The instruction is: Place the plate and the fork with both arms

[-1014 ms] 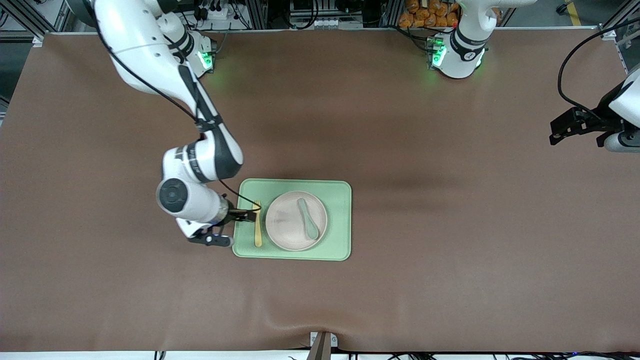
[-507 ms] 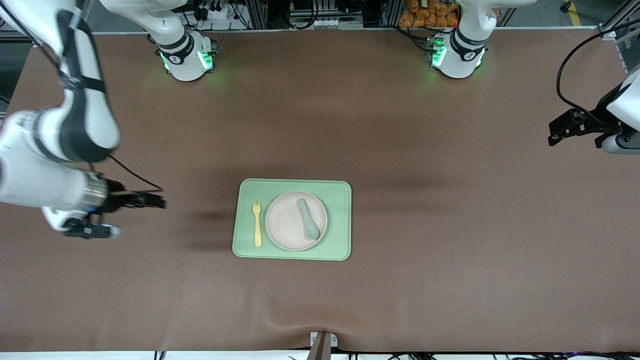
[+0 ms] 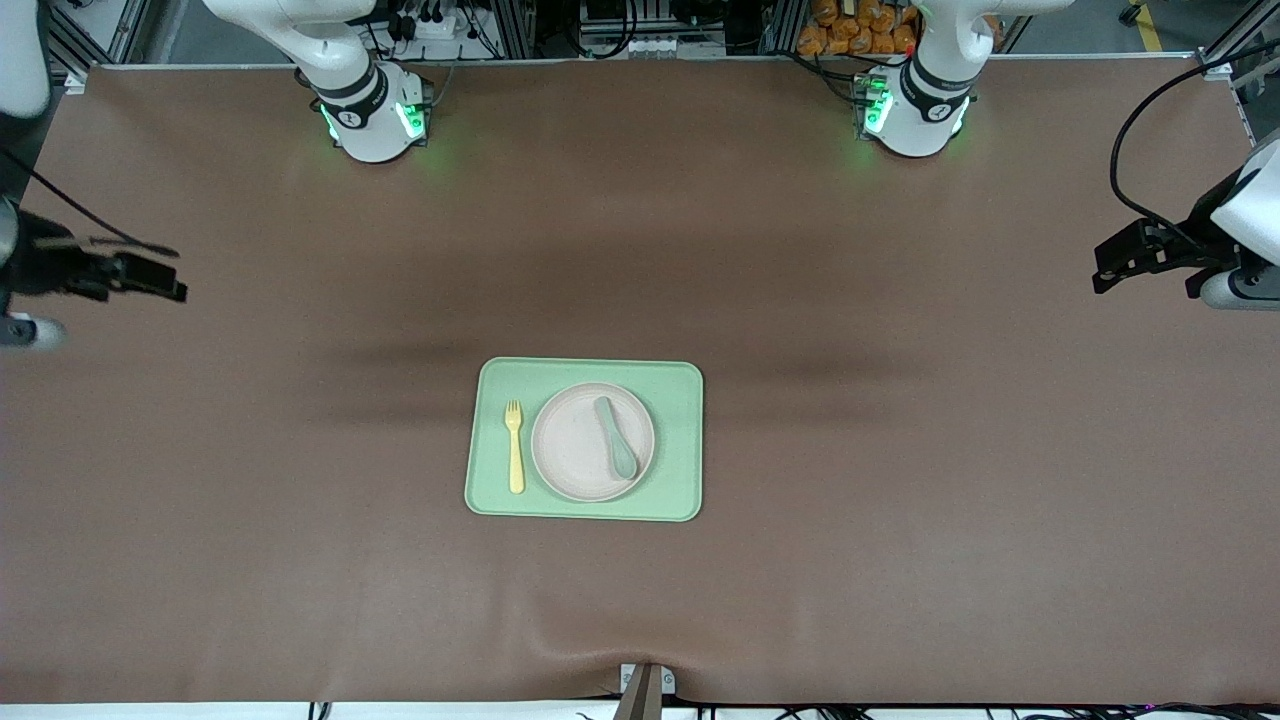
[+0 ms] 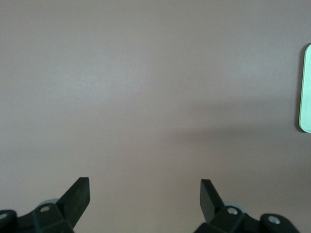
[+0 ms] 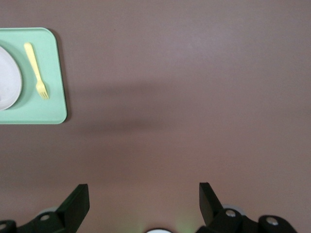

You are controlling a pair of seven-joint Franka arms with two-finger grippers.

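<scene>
The pale pink plate (image 3: pixel 585 445) sits on the light-green tray (image 3: pixel 680 390) in the middle of the table. The yellow fork (image 3: pixel 515 445) lies flat on the tray beside the plate, toward the right arm's end. My right gripper (image 3: pixel 165 280) hangs open and empty over bare table at its arm's end, well away from the tray. Its wrist view shows its own jaws (image 5: pixel 144 190), the fork (image 5: pixel 36 70), the plate's edge (image 5: pixel 7 82) and the tray (image 5: pixel 51 104). My left gripper (image 3: pixel 1105 268) waits open and empty (image 4: pixel 145 187) at its arm's end.
A grey-green spoon (image 3: pixel 617 437) lies on the plate. The brown table mat (image 3: pixel 900 500) surrounds the tray. A strip of the tray's edge (image 4: pixel 306 87) shows in the left wrist view. Both arm bases (image 3: pixel 370 110) stand along the table's edge farthest from the front camera.
My right gripper has drawn away from the fork on the tray, out to its arm's end of the table. The fork stays lying on the tray. The left arm has barely moved.
</scene>
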